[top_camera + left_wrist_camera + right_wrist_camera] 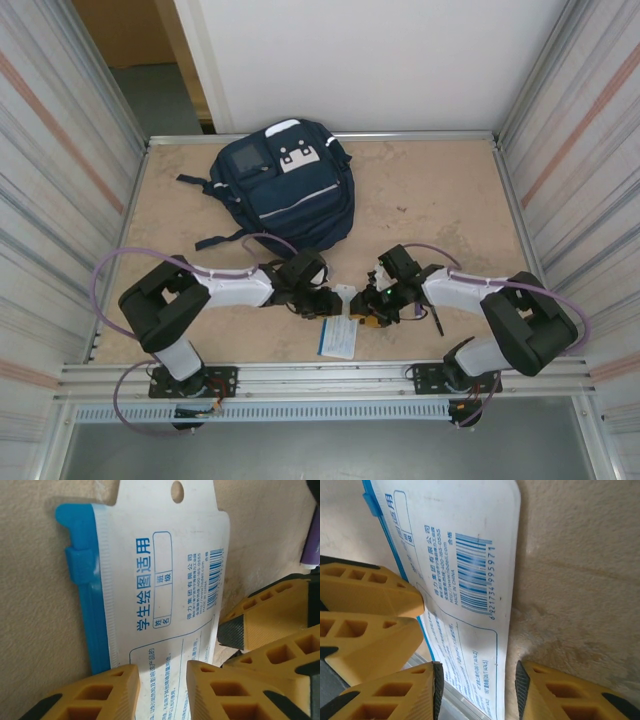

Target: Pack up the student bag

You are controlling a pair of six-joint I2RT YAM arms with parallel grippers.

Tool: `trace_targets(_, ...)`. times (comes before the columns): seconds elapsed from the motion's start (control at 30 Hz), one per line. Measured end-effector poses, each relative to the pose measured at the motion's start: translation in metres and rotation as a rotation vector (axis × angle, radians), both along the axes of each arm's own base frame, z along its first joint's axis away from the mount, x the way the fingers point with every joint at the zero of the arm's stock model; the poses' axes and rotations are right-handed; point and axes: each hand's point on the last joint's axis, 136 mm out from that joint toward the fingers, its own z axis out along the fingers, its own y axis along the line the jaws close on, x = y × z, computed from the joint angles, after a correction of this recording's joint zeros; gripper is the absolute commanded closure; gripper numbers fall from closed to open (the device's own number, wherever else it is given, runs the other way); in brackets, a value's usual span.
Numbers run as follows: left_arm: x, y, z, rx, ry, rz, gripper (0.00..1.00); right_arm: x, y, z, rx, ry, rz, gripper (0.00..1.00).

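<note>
Since the pouch (338, 338) lies flat at six o'clock, your right jaws straddle an edge and your left jaws are over its face, parted, gripping nothing yet.

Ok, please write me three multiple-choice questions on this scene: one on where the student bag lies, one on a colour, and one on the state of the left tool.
1. Where on the table is the student bag?
A. far side, about the middle
B. near edge, between the arms
C. near right corner

2. What colour is the zip strip of the flat packet?
A. red
B. blue
C. green

3. How do the jaws of the left tool stand?
A. pressed together on nothing
B. apart, over the packet
C. clamped on a bag strap

Answers:
1 A: the top view shows the bag against the far rim.
2 B: the left wrist view shows a blue strip along the packet's long edge.
3 B: a clear gap separates the two yellow fingers, with the packet showing in it.
</note>
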Motion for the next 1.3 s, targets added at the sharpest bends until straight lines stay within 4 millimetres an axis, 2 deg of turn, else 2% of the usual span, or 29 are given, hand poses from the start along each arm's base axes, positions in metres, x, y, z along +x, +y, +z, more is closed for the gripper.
trace_targets(0.37, 0.003, 0.005, -0.001, -0.086, 0.045, 0.076, 0.72, 0.004, 0.011, 0.005, 0.099, -0.033, -0.03, 0.55)
trace_targets(0.57, 0.006, 0.023, -0.003, -0.082, 0.054, 0.137, 0.72, 0.005, 0.024, 0.012, 0.173, -0.05, -0.01, 0.57)
trace_targets(0.63, 0.008, 0.027, -0.002, -0.078, 0.05, 0.15, 0.73, 0.005, 0.03, 0.012, 0.188, -0.055, 0.003, 0.6)
trace_targets(0.73, 0.008, 0.028, -0.002, -0.079, 0.053, 0.162, 0.73, 0.001, 0.037, 0.006, 0.197, -0.036, 0.018, 0.72)
trace_targets(0.87, 0.008, 0.029, -0.002, -0.098, 0.054, 0.179, 0.73, 0.0, 0.046, 0.003, 0.226, -0.024, 0.03, 0.78)
trace_targets(1.0, 0.008, 0.031, -0.001, -0.103, 0.053, 0.189, 0.72, -0.002, 0.048, 0.003, 0.222, -0.022, 0.032, 0.89)
trace_targets(1.07, 0.007, 0.034, 0.001, -0.093, 0.049, 0.198, 0.69, -0.001, 0.047, 0.007, 0.22, -0.039, 0.035, 0.95)
trace_targets(1.13, 0.007, 0.038, 0.008, -0.09, 0.035, 0.209, 0.63, 0.003, 0.045, 0.017, 0.214, -0.075, 0.032, 1.0)
trace_targets(1.2, 0.011, 0.044, 0.023, -0.087, -0.006, 0.214, 0.58, 0.011, 0.04, 0.033, 0.214, -0.122, 0.015, 1.0)
trace_targets(1.27, 0.023, 0.051, 0.048, -0.074, -0.085, 0.222, 0.52, 0.027, 0.032, 0.054, 0.229, -0.186, -0.017, 1.0)
trace_targets(1.3, 0.034, 0.054, 0.068, -0.071, -0.145, 0.228, 0.49, 0.037, 0.027, 0.066, 0.239, -0.222, -0.038, 1.0)
